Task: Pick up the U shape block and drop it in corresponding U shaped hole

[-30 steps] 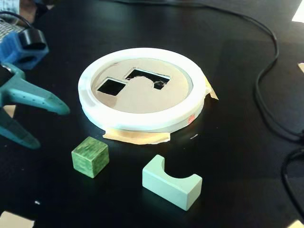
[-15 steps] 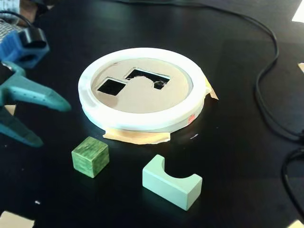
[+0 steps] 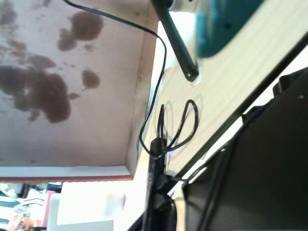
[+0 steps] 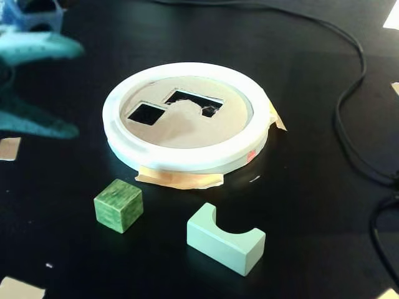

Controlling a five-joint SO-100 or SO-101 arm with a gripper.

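The pick has not begun: the U block (image 4: 225, 238) lies at lower centre of the fixed view, below the ring (image 4: 187, 156). The gripper (image 4: 34, 87) blurs at upper left, its jaws open. Next, reach down to the block.

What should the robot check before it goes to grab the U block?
1. U block free on the table, nothing touching it: ok.
2. U block lies with its curved notch facing up: ok.
3. U-shaped hole in the white ring lid is clear: ok.
4. Green cube sits apart from the U block, out of the way: ok.
5. Pincer open and ready: ok; the blurry teal jaws show open at the left edge of the fixed view.
6. Pincer over the U block: not ok; the wrist view points away from the blocks.
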